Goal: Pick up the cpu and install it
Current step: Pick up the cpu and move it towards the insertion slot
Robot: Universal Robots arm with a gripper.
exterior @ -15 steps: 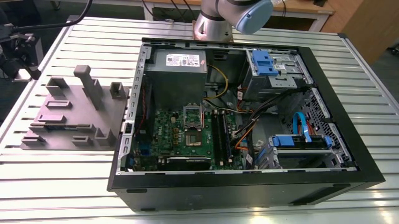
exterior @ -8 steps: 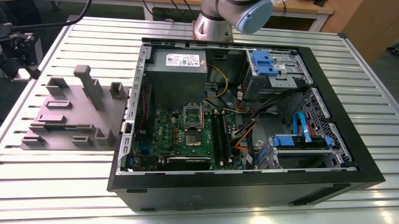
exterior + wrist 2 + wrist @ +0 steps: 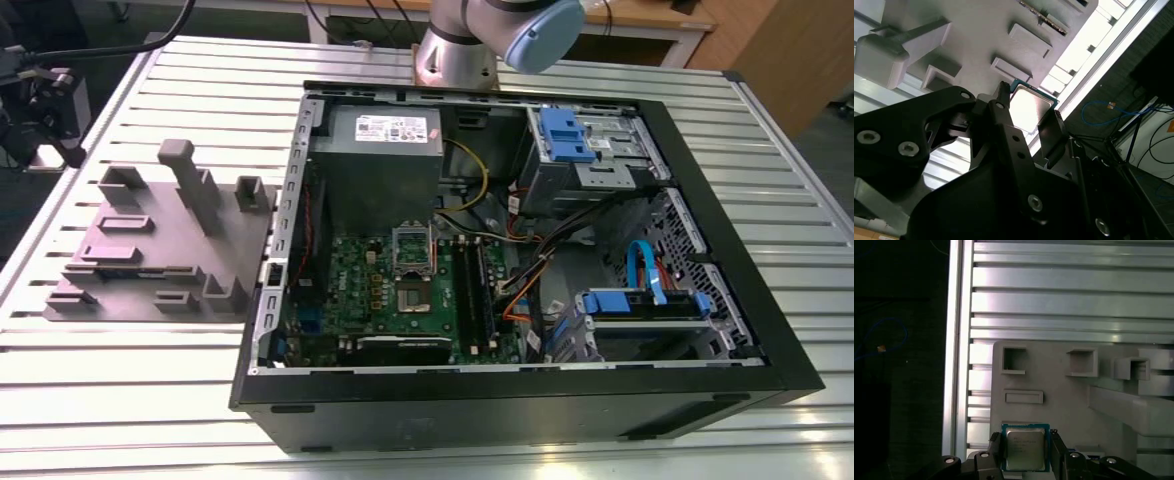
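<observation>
In both wrist views the cpu (image 3: 1025, 447) (image 3: 1030, 106), a small square chip with a silvery top and a green rim, sits between my black fingers (image 3: 996, 449) over the near edge of the grey-mauve block (image 3: 1064, 400). My gripper (image 3: 1025, 452) (image 3: 1029, 111) is shut on the cpu, one finger against each of two opposite sides. The chip hangs in the air, clear of the block. In the exterior view the motherboard's socket (image 3: 411, 262) lies inside the open computer case (image 3: 721, 250).
The block with upright posts (image 3: 160, 245) stands on the slatted metal table (image 3: 427, 70) at the exterior view's left of the case. The arm's base (image 3: 461, 55) rises behind the case. Cables, drive bays and a power supply crowd the case. The table's edge (image 3: 956, 365) runs close to the block.
</observation>
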